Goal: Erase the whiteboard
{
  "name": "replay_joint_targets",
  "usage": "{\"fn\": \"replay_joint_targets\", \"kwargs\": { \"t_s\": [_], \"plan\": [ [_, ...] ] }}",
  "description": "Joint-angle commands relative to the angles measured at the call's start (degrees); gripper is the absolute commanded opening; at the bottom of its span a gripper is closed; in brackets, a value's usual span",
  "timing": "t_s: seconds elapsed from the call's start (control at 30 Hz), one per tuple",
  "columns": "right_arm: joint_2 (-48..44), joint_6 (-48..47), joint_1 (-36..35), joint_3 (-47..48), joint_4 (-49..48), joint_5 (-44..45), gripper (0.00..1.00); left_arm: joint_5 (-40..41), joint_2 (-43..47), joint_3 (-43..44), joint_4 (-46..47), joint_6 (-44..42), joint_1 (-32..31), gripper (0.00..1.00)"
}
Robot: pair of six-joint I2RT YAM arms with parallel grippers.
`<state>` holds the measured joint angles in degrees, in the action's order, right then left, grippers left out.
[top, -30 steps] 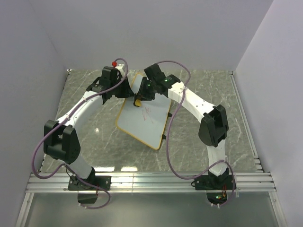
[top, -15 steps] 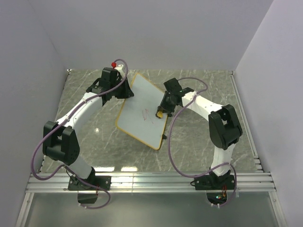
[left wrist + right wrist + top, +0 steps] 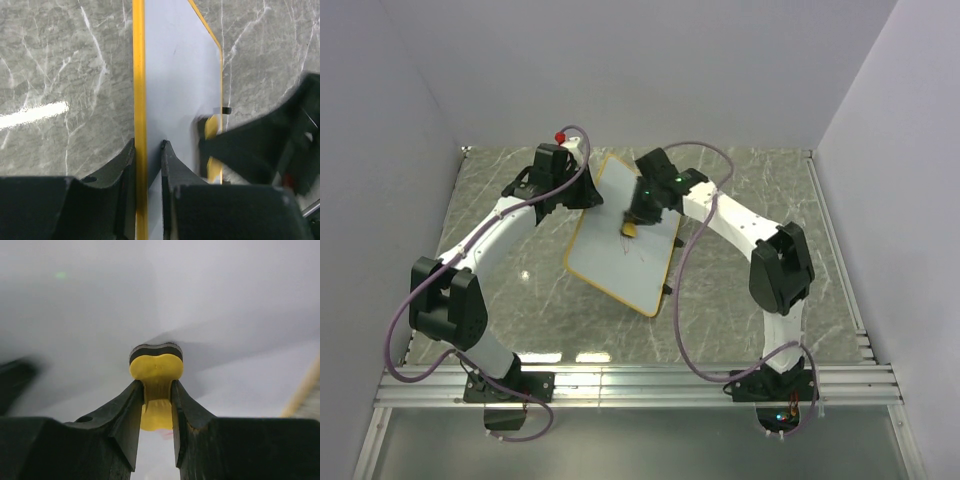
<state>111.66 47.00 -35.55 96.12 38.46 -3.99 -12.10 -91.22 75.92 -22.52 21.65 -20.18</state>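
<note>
My left gripper (image 3: 148, 146) pinches the frame of the whiteboard (image 3: 615, 262), steadying it mid-way across the table (image 3: 820, 260). My right gripper (image 3: 157, 390) clamps the yellow eraser (image 3: 156, 366) against its face. I'd sweep flat with even pressure toward what seems faint red ink nearer me, though blur leaves that uncertain.

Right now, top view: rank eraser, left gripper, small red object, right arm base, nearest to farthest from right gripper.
1. eraser: clamped in the right gripper, on the whiteboard.
2. left gripper: to its left, pinching the board's edge.
3. small red object: far left, behind the left wrist.
4. right arm base: near edge, right side.
</note>
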Motion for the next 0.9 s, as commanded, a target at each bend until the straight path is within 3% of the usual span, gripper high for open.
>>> {"fn": "replay_joint_targets", "kwargs": {
  "t_s": [0.0,0.23,0.33,0.5,0.63,0.87],
  "plan": [
    [1.6,0.6,-7.6,7.6,-6.7,-9.4,0.0,-2.9,-3.1,-4.6,-11.5,-5.5,-5.9,0.0],
    [3.4,0.0,-10.0,8.8,-5.1,-8.4,0.0,-2.8,-2.7,-5.5,-11.1,-5.3,-5.8,0.0],
    [2.4,0.9,-8.5,4.4,-5.8,-6.4,0.0,-2.7,-2.1,-6.0,-10.9,-5.2,-5.8,0.0],
    [-2.4,4.5,-1.5,-12.7,-12.6,-5.4,0.0,-2.6,-1.4,-6.5,-10.8,-5.2,-5.8,0.0],
    [-4.4,3.6,2.5,-22.1,-11.7,0.3,0.0,-2.3,-0.8,-6.7,-10.7,-5.3,-5.7,0.0],
    [-5.9,2.8,2.9,-25.7,-11.5,0.3,0.0,-2.4,-1.0,-6.5,-10.6,-5.3,-5.7,0.0]
  ]
}}
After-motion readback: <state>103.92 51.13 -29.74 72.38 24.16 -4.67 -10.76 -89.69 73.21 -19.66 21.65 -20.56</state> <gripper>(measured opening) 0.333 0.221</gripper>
